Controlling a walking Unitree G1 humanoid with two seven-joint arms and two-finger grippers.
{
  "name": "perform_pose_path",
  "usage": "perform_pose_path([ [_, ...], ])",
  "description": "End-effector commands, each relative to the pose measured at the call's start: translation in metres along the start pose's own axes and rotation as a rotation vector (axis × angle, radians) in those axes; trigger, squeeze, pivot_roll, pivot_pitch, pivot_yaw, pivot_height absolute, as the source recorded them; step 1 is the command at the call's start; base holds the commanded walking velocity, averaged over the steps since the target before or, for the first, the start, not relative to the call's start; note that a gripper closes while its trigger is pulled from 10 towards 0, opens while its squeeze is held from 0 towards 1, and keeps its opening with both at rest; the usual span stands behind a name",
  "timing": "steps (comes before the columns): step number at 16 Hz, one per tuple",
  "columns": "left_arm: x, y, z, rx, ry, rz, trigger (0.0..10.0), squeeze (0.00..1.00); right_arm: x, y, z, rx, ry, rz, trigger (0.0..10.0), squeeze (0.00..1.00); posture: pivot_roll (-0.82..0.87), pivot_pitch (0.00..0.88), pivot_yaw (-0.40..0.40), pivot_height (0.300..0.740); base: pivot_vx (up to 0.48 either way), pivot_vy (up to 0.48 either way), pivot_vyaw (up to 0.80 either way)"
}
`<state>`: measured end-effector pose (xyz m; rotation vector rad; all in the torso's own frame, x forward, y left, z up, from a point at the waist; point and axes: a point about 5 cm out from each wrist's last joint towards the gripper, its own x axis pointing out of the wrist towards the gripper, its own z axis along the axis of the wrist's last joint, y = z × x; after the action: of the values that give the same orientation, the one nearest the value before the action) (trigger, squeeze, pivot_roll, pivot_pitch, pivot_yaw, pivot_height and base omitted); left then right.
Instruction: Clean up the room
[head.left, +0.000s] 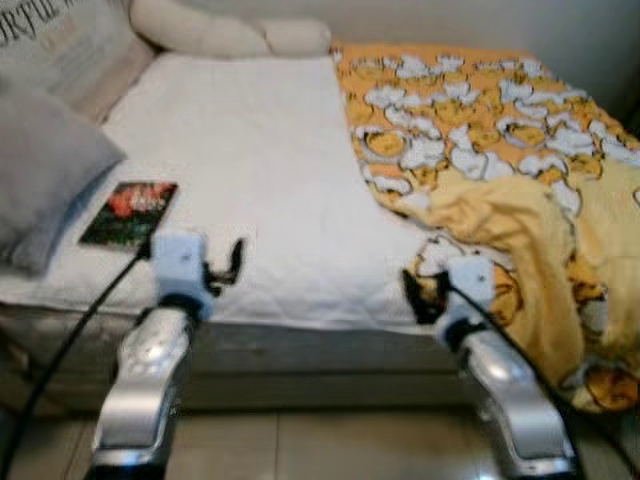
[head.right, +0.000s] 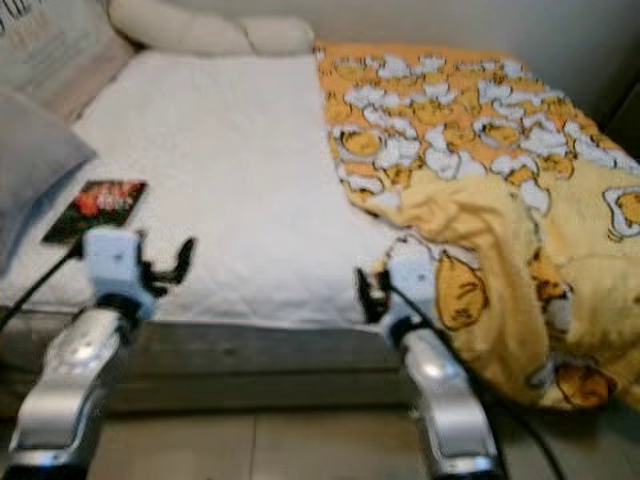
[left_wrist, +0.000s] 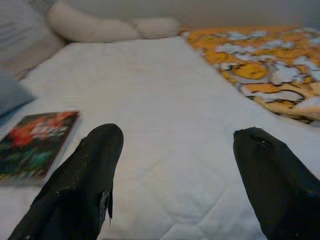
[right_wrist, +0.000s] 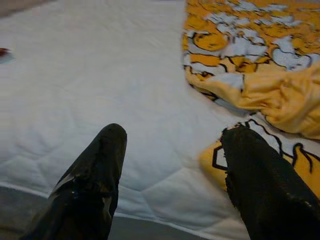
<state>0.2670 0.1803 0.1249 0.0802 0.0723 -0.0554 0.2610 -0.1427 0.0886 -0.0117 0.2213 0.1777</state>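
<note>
Blanket (head.left: 500, 150) beside right end effector (head.left: 415, 292)

The mattress (head.left: 250, 160) is plain white with a faint quilted stitch. Over its right side lies a yellow-orange blanket (head.left: 480, 130) printed with white and yellow cartoon shapes outlined in black; its folded-back underside is pale yellow with a few large cartoon shapes. The book (head.left: 130, 212) has a dark cover with red and green splashes. A grey pillow (head.left: 45, 170) sits at the left, beside a pale cushion (head.left: 70, 45) with dark lettering. The bolster (head.left: 215, 30) is cream. Both arms are silver, and each gripper's fingers (left_wrist: 85, 180) are black. The floor (head.left: 320, 445) is beige tile.
</note>
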Motion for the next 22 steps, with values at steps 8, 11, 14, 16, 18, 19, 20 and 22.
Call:
perform_pose_path([
  [8, -0.001, -0.002, 0.007, 0.005, -0.041, -0.049, 10.0, 0.00, 0.002, -0.003, 0.001, -0.001, -0.015, -0.007, 10.0, 0.00, -0.01, 0.000, -0.002, 0.740, 0.206, 0.000, -0.64],
  [11, -0.001, -0.007, 0.004, 0.047, -0.029, -0.091, 10.0, 0.00, 0.002, -0.002, 0.001, -0.004, -0.019, -0.001, 10.0, 0.00, 0.00, 0.000, -0.003, 0.740, 0.352, 0.000, -0.35],
  [14, -0.002, -0.011, 0.001, 0.063, -0.017, -0.119, 10.0, 0.00, 0.003, -0.001, 0.001, -0.017, -0.018, 0.009, 10.0, 0.00, 0.00, 0.000, -0.004, 0.740, 0.355, 0.000, 0.00],
  [16, -0.003, -0.011, 0.000, 0.067, -0.011, -0.128, 10.0, 0.00, 0.004, 0.000, 0.001, -0.026, -0.018, 0.018, 10.0, 0.00, 0.00, 0.000, -0.003, 0.740, 0.354, 0.000, 0.00],
  [18, -0.003, -0.011, -0.002, 0.073, -0.006, -0.136, 10.0, 0.00, 0.005, -0.001, 0.001, -0.030, -0.017, 0.021, 10.0, 0.00, 0.00, 0.000, -0.003, 0.740, 0.354, 0.000, 0.00],
  [19, -0.003, -0.011, -0.003, 0.077, -0.002, -0.142, 10.0, 0.00, 0.004, -0.001, 0.001, -0.034, -0.016, 0.024, 10.0, 0.00, 0.00, 0.000, -0.003, 0.740, 0.345, 0.000, 0.00],
  [20, -0.003, -0.011, -0.003, 0.079, 0.001, -0.148, 10.0, 0.00, 0.004, -0.002, 0.000, -0.036, -0.015, 0.024, 10.0, 0.00, -0.01, 0.000, -0.003, 0.740, 0.341, 0.000, 0.00],
  [22, -0.003, -0.013, -0.005, 0.082, 0.008, -0.181, 10.0, 0.00, 0.002, -0.001, 0.000, -0.036, -0.015, 0.029, 10.0, 0.00, -0.01, 0.000, -0.001, 0.740, 0.328, 0.000, 0.00],
])
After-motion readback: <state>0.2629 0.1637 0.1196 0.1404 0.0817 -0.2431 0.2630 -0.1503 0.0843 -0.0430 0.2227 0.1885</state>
